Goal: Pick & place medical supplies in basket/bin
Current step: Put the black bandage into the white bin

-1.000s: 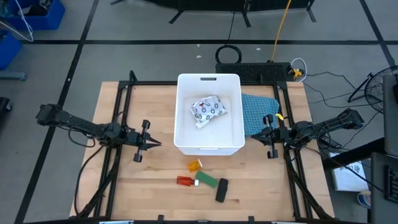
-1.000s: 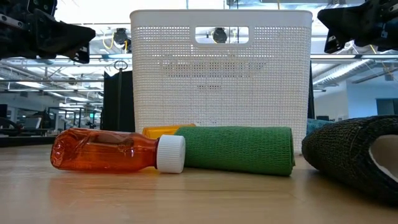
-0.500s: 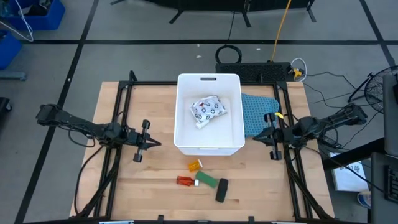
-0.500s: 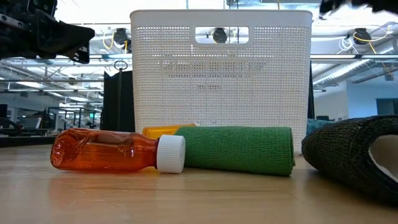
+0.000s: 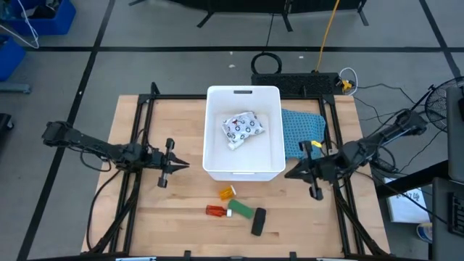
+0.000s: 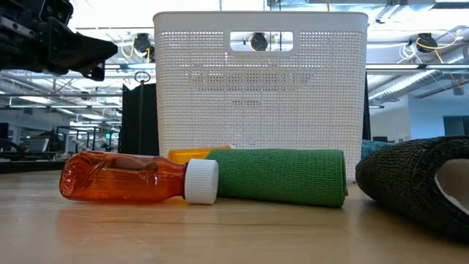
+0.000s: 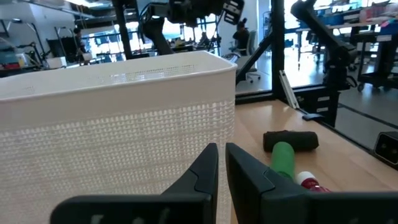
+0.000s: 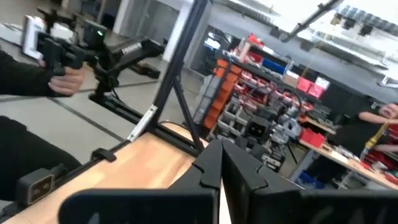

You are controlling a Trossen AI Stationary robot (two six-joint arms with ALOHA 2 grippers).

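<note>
From above, one large white rectangular plastic tub (image 5: 243, 132) sits mid-surface with one flat white dark-printed packet (image 5: 243, 127) inside. Four supplies lie just in front of it: one orange vial (image 5: 228, 193), one red tube (image 5: 215, 210), one green bar (image 5: 241, 209), one black oblong (image 5: 258, 221). My left hand (image 5: 181, 164) hangs beside the tub's left wall, my right hand (image 5: 291, 174) off its right front corner, near one blue-green mesh cloth (image 5: 304, 130).

At surface level the tube (image 6: 139, 178), bar (image 6: 282, 176) and oblong (image 6: 414, 180) lie before the tub (image 6: 260, 88).

My left wrist shows my fingers (image 7: 205, 171) nearly touching, empty.

My right wrist shows fingers (image 8: 210, 167) seemingly closed, empty.
</note>
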